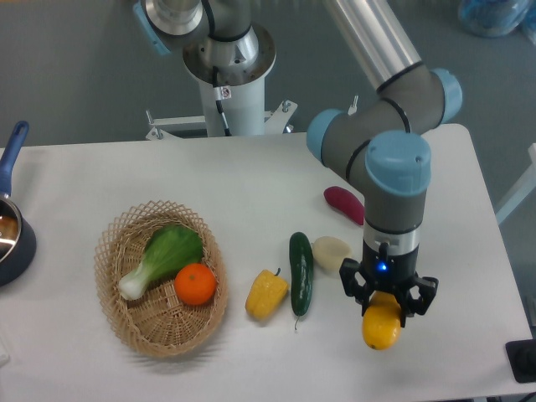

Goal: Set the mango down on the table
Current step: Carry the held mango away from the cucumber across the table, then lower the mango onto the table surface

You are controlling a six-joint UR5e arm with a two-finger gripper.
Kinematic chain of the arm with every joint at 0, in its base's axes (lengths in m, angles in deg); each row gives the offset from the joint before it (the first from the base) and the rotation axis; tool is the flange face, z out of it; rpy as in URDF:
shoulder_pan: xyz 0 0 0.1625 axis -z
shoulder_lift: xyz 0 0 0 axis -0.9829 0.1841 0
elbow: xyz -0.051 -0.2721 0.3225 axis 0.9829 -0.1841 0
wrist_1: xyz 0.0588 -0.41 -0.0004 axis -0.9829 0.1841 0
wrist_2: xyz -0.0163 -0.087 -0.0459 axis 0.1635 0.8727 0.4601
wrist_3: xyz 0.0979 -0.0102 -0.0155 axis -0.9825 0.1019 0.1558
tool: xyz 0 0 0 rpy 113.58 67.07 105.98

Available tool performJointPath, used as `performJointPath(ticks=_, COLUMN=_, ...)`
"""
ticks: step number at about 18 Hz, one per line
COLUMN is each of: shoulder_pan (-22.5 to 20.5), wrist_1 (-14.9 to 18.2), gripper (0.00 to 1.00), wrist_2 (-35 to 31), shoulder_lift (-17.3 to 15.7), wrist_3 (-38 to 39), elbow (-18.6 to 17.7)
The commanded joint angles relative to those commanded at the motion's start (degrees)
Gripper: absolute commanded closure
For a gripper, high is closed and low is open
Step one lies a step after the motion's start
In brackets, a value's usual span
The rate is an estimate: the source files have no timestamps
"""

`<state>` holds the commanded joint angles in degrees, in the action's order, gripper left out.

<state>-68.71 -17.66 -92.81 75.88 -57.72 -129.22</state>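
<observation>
Yellow-orange and smooth, the oval mango is held between the black jaws of the two-finger gripper, which are closed against its upper half, over the near right part of the large white desk; whether the fruit's underside already touches the surface cannot be told. The main risk is judged to be rolling: a rounded, slick fruit let go above the desk could be sent toward the near edge, which lies close by. A release made while the fruit is not settled could also leave it tipped against a finger and dragged along when the arm is raised. The pale oval vegetable and the dark green cucumber lie to the left, apart from the mango, so a collision there seems unlikely. The arm is reached far out from its base, the wrist pointed down at a slant.
</observation>
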Motion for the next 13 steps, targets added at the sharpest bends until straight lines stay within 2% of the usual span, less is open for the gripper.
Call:
performJointPath(ticks=1, shoulder_pan=-0.2, wrist_1=-0.1, gripper=0.64, wrist_2=-0.1, shoulder_lift=1.0, wrist_3=-0.3, elbow=0.4)
performJointPath(ticks=4, shoulder_pan=-0.2, wrist_1=0.0, gripper=0.64, wrist_2=-0.2, shoulder_lift=1.2, wrist_3=-6.3, elbow=-0.1)
performJointPath(ticks=8, shoulder_pan=-0.6, wrist_1=-0.1, gripper=0.64, wrist_2=-0.5, shoulder_lift=1.8, wrist_3=-16.2, elbow=-2.5)
performJointPath(ticks=13, shoulder_pan=-0.6, wrist_1=-0.1, gripper=0.64, wrist_2=-0.7, shoulder_lift=1.7, wrist_3=-16.9, elbow=-3.8)
